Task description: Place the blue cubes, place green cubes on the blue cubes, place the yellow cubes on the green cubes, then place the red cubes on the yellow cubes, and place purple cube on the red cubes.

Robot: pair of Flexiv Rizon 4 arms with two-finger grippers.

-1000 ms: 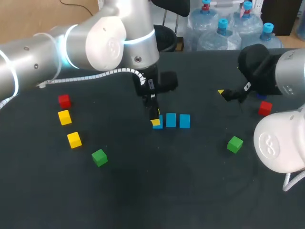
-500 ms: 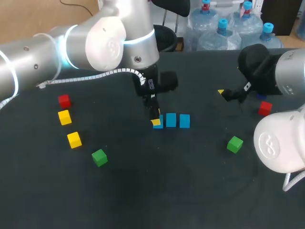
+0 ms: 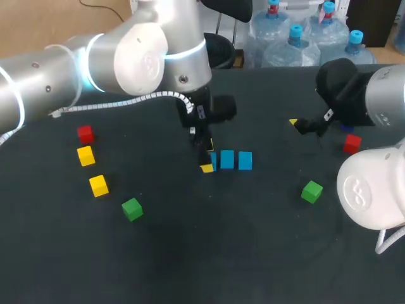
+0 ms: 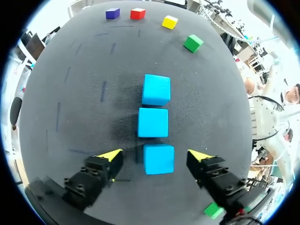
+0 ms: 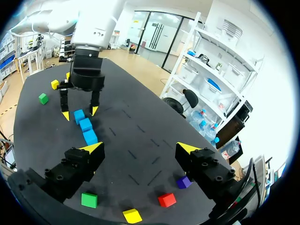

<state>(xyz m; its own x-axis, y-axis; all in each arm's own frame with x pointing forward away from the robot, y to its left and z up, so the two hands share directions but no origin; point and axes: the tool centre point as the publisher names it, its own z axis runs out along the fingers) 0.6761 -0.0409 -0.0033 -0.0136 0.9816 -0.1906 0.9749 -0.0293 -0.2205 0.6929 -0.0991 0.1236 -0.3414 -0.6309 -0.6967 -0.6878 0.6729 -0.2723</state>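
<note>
While the left tool (image 4: 155, 154) stands wide astride the leftmost blue cube (image 4: 158, 161) without touching it, the right tool (image 5: 140, 148) hangs wide above the desk (image 3: 190, 253).

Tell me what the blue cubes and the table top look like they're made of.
The blue cubes look like painted wood or hard plastic: even solid colour, flat faces, crisp edges and almost no shine. The pictures cannot settle which. The table top looks like a dark matte mat, perhaps felt or rubber: no glare, a fine speckled grain and faint scuff lines.
</note>
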